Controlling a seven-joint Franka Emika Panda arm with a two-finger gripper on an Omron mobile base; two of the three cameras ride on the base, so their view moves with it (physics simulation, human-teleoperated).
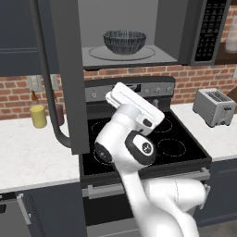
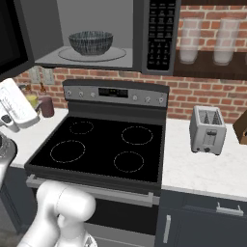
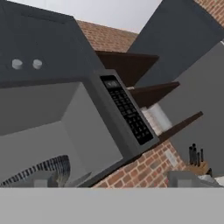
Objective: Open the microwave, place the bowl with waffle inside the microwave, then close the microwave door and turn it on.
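At the far left of your left base view you have the yellow jar (image 1: 38, 115) on the white counter (image 1: 28, 157), with a maroon jar (image 1: 59, 114) just behind the microwave door (image 1: 69, 69), which stands swung out towards you, its long curved bar handle (image 1: 48, 92) facing left. Move right and you find the open microwave (image 1: 185, 28): the bowl (image 1: 124, 41) sits on the round glass turntable (image 1: 95, 53) inside the light grey cavity, near its middle; you cannot see into the bowl from these angles, so the waffle is not visible to you. Below it, the black stove (image 1: 178, 148) lies behind your arm, whose white hand is raised in front of the stove, below the microwave's floor. In the hand view your gripper (image 3: 113, 179) points up at the cavity, its two fingertips (image 3: 186, 178) set wide apart with nothing between them, released, and a streaked edge of the bowl shows at lower left. Further right comes the button panel (image 1: 210, 30) on the microwave's right side, then the toaster (image 1: 214, 106) on the right-hand counter, well apart from the stove. In your right base view two pale glass containers (image 2: 190, 41) stand on a dark shelf to the right of the microwave.
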